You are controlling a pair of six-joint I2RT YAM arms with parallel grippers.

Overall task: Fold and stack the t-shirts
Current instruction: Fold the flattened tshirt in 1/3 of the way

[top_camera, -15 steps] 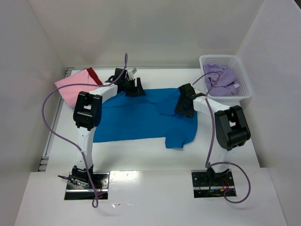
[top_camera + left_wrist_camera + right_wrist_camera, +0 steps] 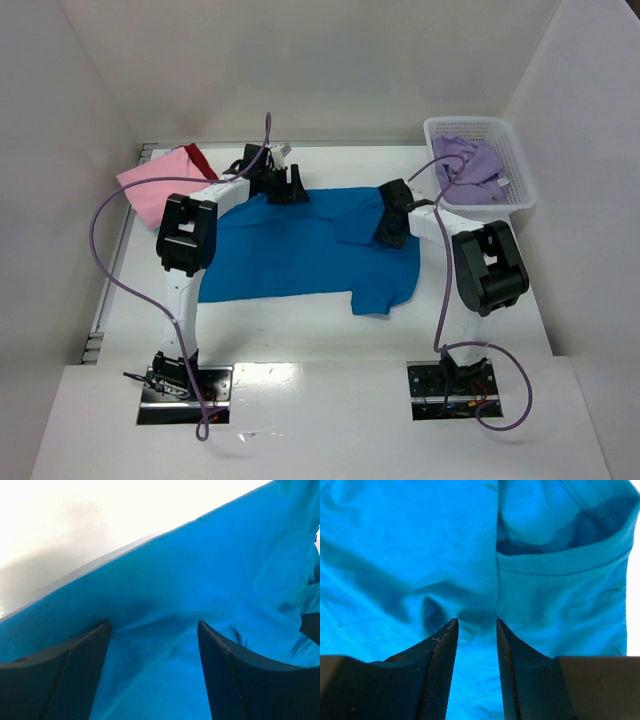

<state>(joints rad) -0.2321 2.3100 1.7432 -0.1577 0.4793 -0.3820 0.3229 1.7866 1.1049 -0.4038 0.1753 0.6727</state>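
Note:
A bright blue t-shirt lies spread flat across the middle of the table. My left gripper rests on its back edge, near the middle. In the left wrist view this gripper is open, its wide-apart fingers pressing down on the blue cloth just inside the hem. My right gripper is down on the shirt's right part, near a sleeve. In the right wrist view its jaws stand a narrow gap apart, with a small ridge of blue cloth bunched between the tips.
A pink t-shirt with a red one beside it lies at the far left. A white mesh basket at the far right holds a lavender t-shirt. White walls enclose the table.
The right gripper's jaws have narrowed over the blue cloth and its wrist has shifted slightly. The left arm has not moved.

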